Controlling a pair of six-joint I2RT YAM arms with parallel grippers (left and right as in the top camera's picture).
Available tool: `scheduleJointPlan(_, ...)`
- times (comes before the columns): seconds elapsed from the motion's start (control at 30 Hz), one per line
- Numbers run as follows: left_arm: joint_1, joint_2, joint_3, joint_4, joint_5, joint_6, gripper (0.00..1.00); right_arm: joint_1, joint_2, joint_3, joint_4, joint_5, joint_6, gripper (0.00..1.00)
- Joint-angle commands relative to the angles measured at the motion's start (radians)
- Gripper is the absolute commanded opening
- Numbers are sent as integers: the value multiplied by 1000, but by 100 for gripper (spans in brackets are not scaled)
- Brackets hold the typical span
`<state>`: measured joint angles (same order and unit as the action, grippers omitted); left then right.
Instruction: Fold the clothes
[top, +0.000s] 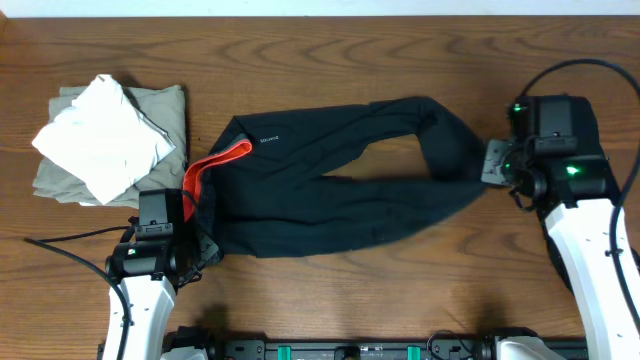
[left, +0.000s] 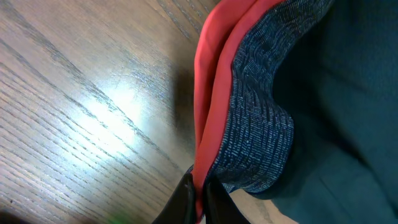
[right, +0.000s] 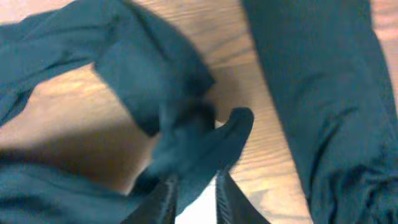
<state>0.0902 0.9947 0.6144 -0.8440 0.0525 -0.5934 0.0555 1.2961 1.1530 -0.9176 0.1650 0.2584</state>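
Observation:
Black pants (top: 330, 185) lie across the middle of the table in the overhead view, waist at the left, legs running right. The coral-red waistband lining (top: 208, 170) shows at the left, with a small white logo (top: 268, 140) above it. My left gripper (left: 200, 198) is shut on the red waistband edge (left: 214, 93). My right gripper (right: 196, 193) is partly open at the black leg ends (right: 186, 143) at the right of the table (top: 485, 165), where the fabric bunches and lifts.
A stack of folded clothes (top: 110, 140), white on khaki, sits at the back left. Wooden table surface (top: 350, 60) surrounds the pants. Cables trail near both arms, and the front table edge is close to the arm bases.

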Motion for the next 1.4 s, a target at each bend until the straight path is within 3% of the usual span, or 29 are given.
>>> scheduleJointPlan(0.0,5,-2,16,-1,-10,18,8,-34,37,5,5,40,40,30)
scheduleJointPlan(0.17,5,-2,16,-1,-10,18,8,-49,127,5,-2,60,6,41)
scheduleJointPlan(0.3,5,-2,16,-1,-13,26,8,-65,219,4,-26,64,6,62)
scheduleJointPlan(0.37,5,-2,16,-2,-13,44,8,-85,274,4,-26,68,7,66)
scheduleJointPlan(0.73,5,-2,16,-7,-13,51,8,-263,486,4,2,41,9,68)
scheduleJointPlan(1.03,5,-2,16,-10,-12,51,8,-283,558,4,101,-50,-39,67)
scheduleJointPlan(1.1,5,-2,16,-11,-12,51,8,-283,570,4,119,-53,-39,65)
scheduleJointPlan(1.17,5,-2,16,-11,-12,51,9,-283,583,4,129,-53,-39,53)
scheduleJointPlan(1.2,5,-2,16,-11,-12,51,8,-283,588,4,133,-53,-39,42)
scheduleJointPlan(1.27,5,-2,16,-11,-12,51,8,-283,597,4,131,-53,-39,1)
scheduleJointPlan(1.37,5,-2,16,-12,-12,51,8,-283,591,5,106,-53,-38,1)
